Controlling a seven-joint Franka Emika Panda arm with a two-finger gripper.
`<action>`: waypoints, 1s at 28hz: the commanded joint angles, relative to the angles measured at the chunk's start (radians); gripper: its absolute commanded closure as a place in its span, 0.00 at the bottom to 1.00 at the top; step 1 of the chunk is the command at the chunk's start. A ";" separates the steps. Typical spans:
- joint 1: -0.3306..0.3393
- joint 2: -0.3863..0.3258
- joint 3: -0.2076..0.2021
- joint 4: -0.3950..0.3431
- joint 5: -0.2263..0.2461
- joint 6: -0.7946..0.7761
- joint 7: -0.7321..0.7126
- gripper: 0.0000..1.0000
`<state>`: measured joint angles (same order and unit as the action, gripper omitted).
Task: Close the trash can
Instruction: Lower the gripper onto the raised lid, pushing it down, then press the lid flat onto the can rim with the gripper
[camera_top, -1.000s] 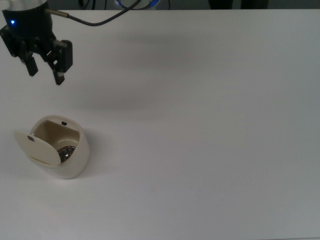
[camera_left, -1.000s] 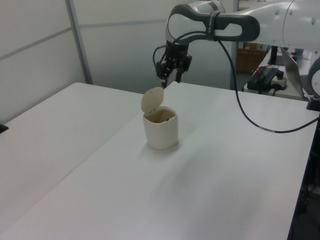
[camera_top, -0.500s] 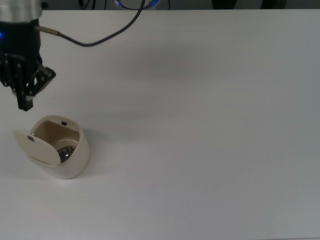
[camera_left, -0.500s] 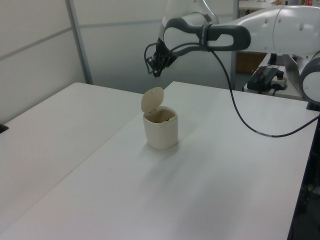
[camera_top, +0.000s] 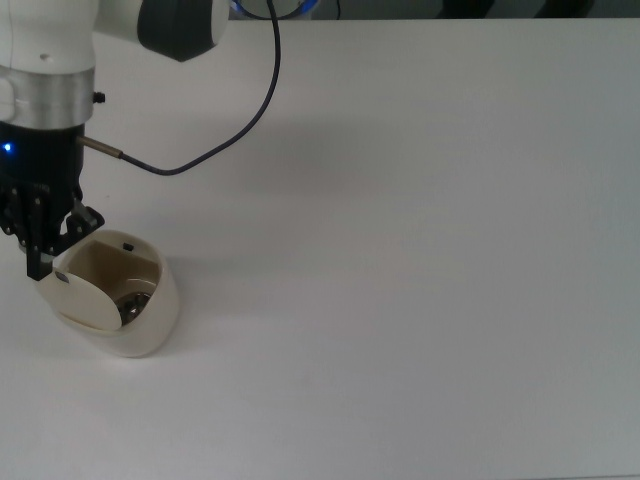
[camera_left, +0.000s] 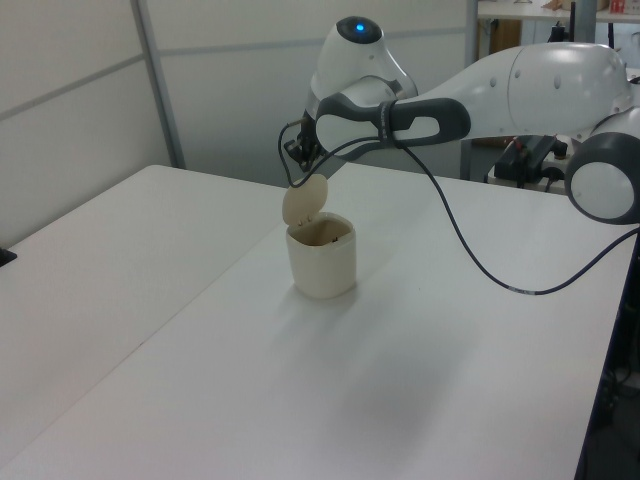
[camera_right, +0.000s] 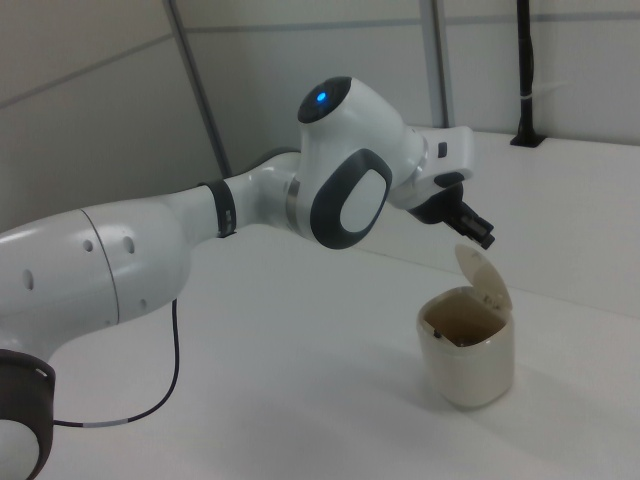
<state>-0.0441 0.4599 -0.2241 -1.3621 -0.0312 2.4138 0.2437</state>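
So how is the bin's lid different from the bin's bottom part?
The lid is a thin flat flap, while the trash can body is a deep rounded cup. The lid stands tilted up, open; the body sits upright on the table. The gripper is by the lid, not the body. Both are cream coloured.

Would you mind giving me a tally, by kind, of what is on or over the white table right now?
Trash cans: 1, the cream trash can with its lid up.
Robot arms: 1, its gripper just above the lid's top edge.
Cables: 1, the dark cable hanging from the arm.
Total: 3.
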 joint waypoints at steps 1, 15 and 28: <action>0.000 0.011 -0.006 0.008 -0.019 0.016 0.022 0.99; 0.010 0.011 0.006 -0.058 -0.026 -0.128 -0.099 1.00; 0.013 0.011 0.028 -0.068 -0.016 -0.271 -0.170 1.00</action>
<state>-0.0345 0.4870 -0.1985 -1.4044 -0.0489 2.1735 0.1147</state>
